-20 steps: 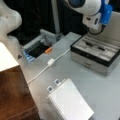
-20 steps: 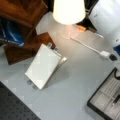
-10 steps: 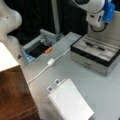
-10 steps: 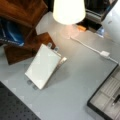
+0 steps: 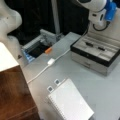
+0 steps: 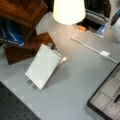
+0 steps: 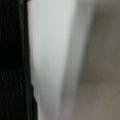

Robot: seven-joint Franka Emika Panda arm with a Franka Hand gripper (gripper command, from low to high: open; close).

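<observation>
Grey worktop [image 5: 75, 75] carries a spiral notebook [image 5: 70, 102], a white cable [image 5: 50, 62] and an open compartment case [image 5: 96, 53] — arm [image 5: 96, 10] above the case; its fingers are in view from one front camera only.

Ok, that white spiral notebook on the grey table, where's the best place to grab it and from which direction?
Judging from both front views, take the notebook by its raised edge, coming from above. In a front view it sits tilted, one long edge lifted off the grey table, so fingers could probably close across its thin thickness there. The gripper is visible in only one front view.
</observation>
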